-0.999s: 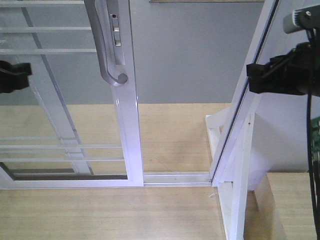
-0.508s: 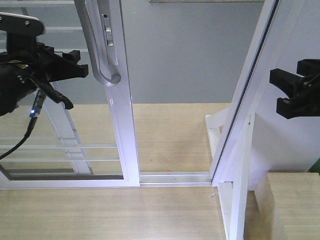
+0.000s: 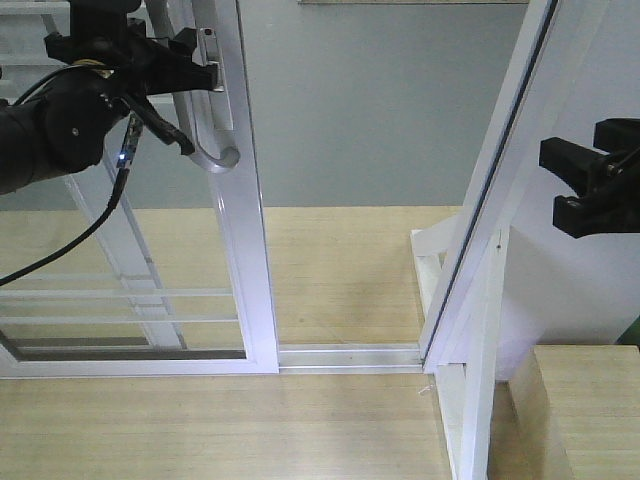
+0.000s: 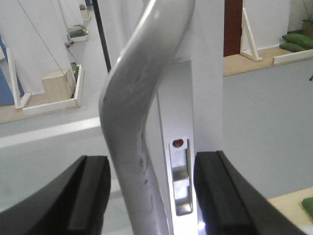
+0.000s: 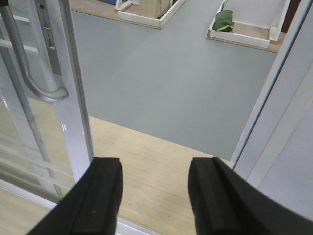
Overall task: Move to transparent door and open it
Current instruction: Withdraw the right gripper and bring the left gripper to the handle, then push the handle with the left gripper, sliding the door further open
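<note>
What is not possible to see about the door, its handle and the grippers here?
Handle top: front view, behind left gripper, cut by upper edge.
Handle bottom: left wrist view, below lower edge.
Right gripper body: front view, past right edge.
Door top: outside every view.

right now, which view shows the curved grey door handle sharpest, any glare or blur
left wrist view: the curved grey metal handle fills the frame, slightly soft, bright sheen near the top; front view: the black left gripper hides part of it, the white-framed transparent door looks washed out; right wrist view: handle crisp, the right gripper is dark and featureless.
</note>
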Controlling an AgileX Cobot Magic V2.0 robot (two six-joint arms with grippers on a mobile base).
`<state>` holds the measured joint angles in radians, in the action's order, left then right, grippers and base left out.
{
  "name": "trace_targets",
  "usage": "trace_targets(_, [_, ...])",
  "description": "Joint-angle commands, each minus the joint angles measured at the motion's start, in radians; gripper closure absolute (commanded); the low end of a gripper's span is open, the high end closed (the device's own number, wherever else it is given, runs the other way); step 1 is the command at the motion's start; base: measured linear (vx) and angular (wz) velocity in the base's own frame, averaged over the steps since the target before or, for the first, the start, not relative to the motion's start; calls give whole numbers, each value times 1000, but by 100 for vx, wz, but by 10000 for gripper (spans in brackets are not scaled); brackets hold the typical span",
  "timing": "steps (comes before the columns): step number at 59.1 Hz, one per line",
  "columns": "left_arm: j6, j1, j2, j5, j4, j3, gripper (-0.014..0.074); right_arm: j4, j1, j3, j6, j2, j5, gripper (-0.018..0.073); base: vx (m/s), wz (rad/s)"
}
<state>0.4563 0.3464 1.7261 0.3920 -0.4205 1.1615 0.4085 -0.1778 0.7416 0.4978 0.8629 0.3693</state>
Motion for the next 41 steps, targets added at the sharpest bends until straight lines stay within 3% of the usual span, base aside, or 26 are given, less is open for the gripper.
trace_targets(1, [-11,1,-13,90,9,76,97,1,6,28,3,-8,-68,172,0,0])
trace_targets(15, [-14,-9,99,90,5,187,97,1,6,28,3,-8,-67,172,0,0])
trace_targets(26, [-9,-20,123,87,-123,199,122,0,6,28,3,-8,-58,172,0,0])
trace_targets(35, [65,-22,114,80,-136,199,173,-2,6,28,3,-8,-51,172,0,0])
trace_targets(41, [141,-23,94,12,-187,199,185,-16,6,28,3,-8,-50,172,0,0])
